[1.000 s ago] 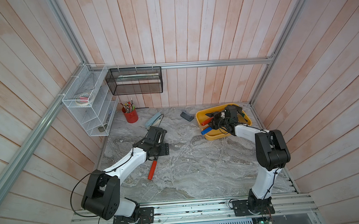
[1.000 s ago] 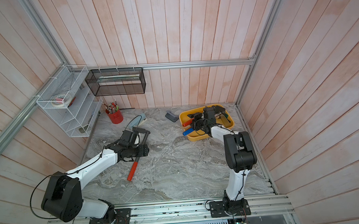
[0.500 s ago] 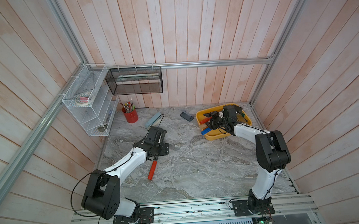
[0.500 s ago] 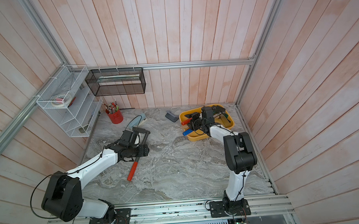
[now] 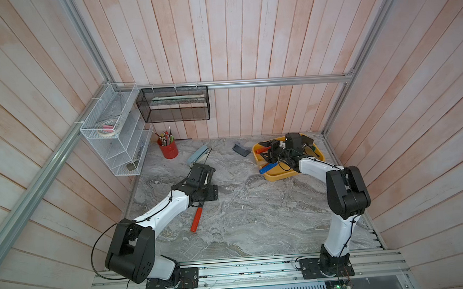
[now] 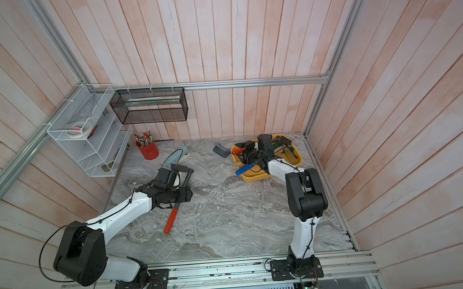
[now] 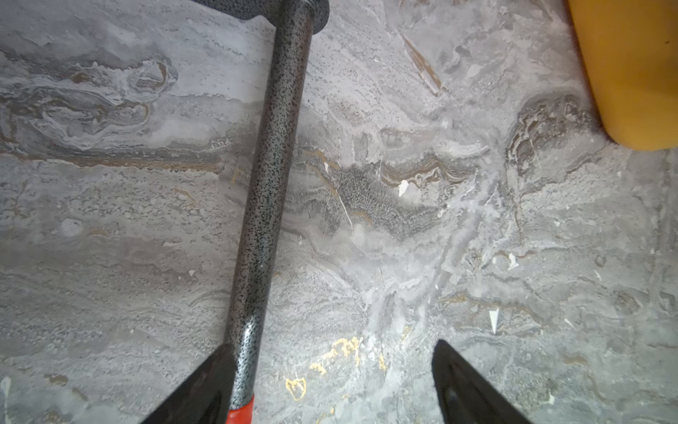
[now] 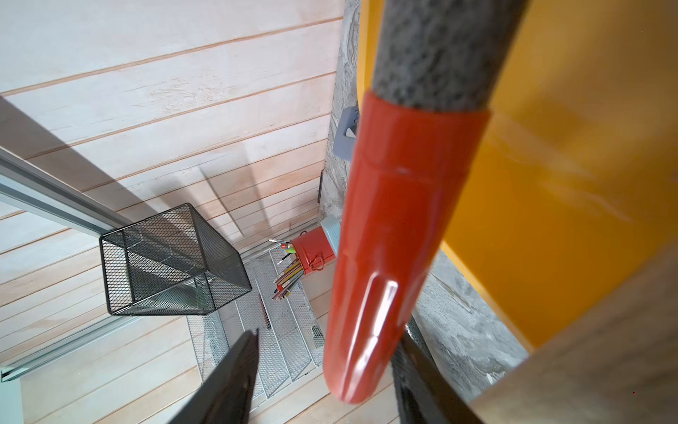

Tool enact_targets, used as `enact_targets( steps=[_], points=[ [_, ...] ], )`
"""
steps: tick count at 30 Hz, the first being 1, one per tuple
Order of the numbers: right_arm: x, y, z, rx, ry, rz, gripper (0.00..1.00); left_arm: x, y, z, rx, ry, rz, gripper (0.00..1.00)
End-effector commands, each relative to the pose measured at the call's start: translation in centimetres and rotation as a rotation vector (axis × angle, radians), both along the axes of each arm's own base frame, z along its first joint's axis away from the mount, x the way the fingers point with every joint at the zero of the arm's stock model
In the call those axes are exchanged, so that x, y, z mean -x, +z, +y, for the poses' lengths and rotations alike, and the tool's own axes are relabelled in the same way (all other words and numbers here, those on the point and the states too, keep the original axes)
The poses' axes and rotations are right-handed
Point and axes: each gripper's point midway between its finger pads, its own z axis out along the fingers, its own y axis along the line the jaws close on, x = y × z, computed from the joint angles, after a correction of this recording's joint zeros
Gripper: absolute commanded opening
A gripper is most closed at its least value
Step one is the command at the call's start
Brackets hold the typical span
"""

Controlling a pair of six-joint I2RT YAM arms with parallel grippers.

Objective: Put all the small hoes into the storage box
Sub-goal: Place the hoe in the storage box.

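— Where's the small hoe (image 6: 171, 220)?

— Flat on the table (image 5: 256, 225), left of middle, with the red grip near us and the cross head at the far end. It's well apart from the storage box (image 5: 278, 178) in the far right corner, so I'd say the pick-up isn't done yet.

— And the left gripper (image 7: 332, 347)?

— Low over the shaft with its jaws spread wide, grasping nothing. Its wrist camera shows one finger (image 7: 209, 381) right against the speckled shaft and the other well off. Next I'd say it needs to centre on the shaft, close, lift, then carry right over the rim.

— Don't the top views show that?

— No, the wrist hides the fingers there. What they do show is the hoe's full length and the gap to the box.

— The right gripper (image 8: 330, 330)?

— Over the box, with its jaws partly apart around another red-handled tool (image 5: 262, 150). Its wrist view shows a gap beside one jaw, but I can't tell whether it grips. A blue-handled tool (image 5: 268, 168) lies in there too, so room looks tight.
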Motion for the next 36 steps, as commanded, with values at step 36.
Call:
enact_targets(
  steps=[36],
  points=[
    [1.9, 3.4, 2.3, 0.02, 0.223, -0.272, 0.6, -1.2, -2.2, 1.3, -0.033, 0.04, 0.066, 0.86]
  ],
)
